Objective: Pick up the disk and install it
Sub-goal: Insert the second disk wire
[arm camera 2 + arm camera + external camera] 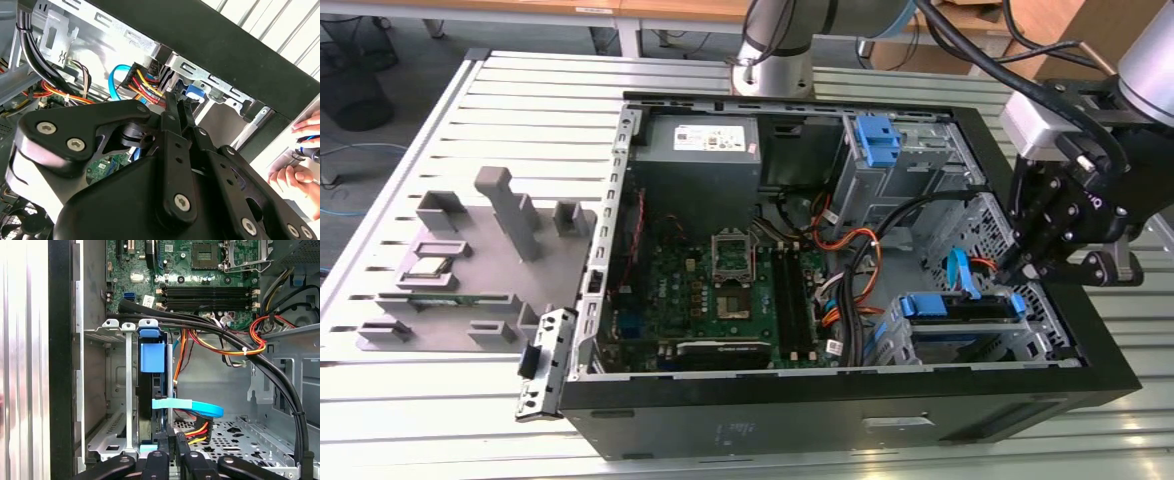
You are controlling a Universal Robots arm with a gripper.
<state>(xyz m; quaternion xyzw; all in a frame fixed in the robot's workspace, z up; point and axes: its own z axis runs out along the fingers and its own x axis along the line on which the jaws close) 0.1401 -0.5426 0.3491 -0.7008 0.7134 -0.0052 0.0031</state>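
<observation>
The disk [961,306], in its blue carrier bracket, sits in the metal drive cage at the lower right corner of the open computer case [854,425] in the exterior view. In the first wrist view the disk [151,360] stands edge-on in the cage slot, with its blue tab toward the motherboard. My gripper [1018,272] hangs just over the cage's right end. Its two thin fingers are pressed together, with their tips [173,436] by the disk's connector end and the power plug. In the second wrist view the gripper [177,107] points at a blue part [192,91] in the cage.
A black cable bundle [210,325], orange-yellow wires and a flat blue data cable [187,407] cross near the cage. The motherboard [720,290], the grey power supply [698,150] and a blue bracket [878,135] lie deeper in the case. A grey fixture [467,260] sits on the exterior view's left. A person's hands [300,167] rest outside the case.
</observation>
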